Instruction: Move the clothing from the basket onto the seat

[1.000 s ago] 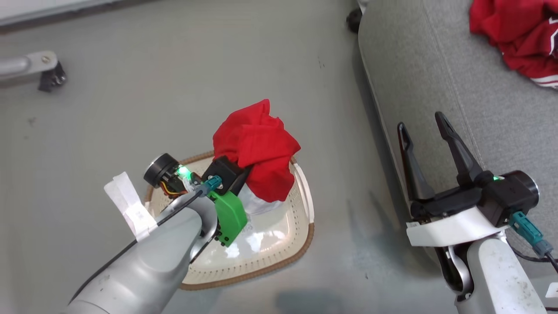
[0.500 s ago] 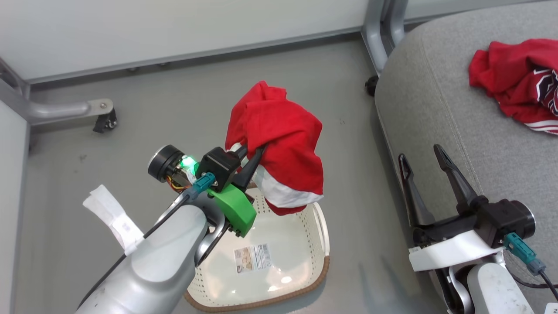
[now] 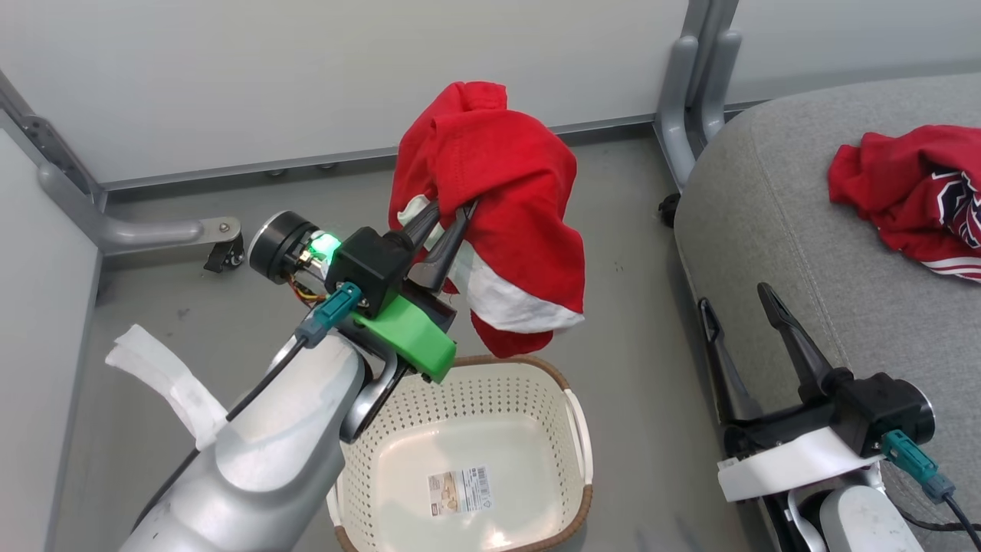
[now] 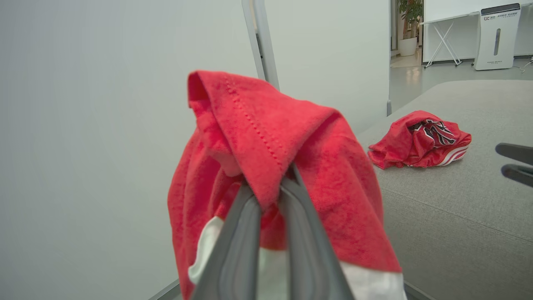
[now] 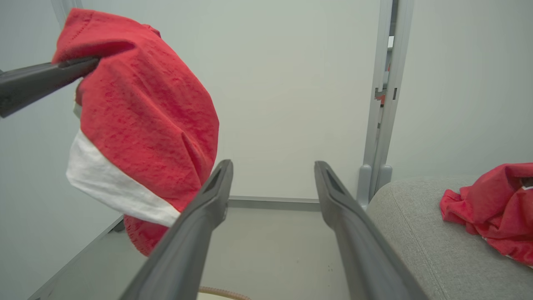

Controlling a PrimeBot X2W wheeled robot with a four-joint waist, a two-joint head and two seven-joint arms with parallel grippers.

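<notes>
Clothing: one red garment (image 3: 498, 176) with a white band is pinched between the pressed-together fingers of the left gripper (image 3: 452, 208) and is held in the air above the far rim of the basket (image 3: 498, 395). A grey frame leg (image 3: 165, 230) is seen on the floor (image 3: 628, 307) at the left. An upright frame post (image 3: 693, 92) stands between garment and seat. The basket, of perforated cream plastic with a brown woven rim, is shown with a printed label (image 3: 460, 491) on its bottom. The right gripper (image 3: 734, 299) is spread beside the edge of the seat (image 3: 805, 230), a rounded grey fabric cushion. A crumpled lettered jersey (image 3: 912, 192) is laid on it.
</notes>
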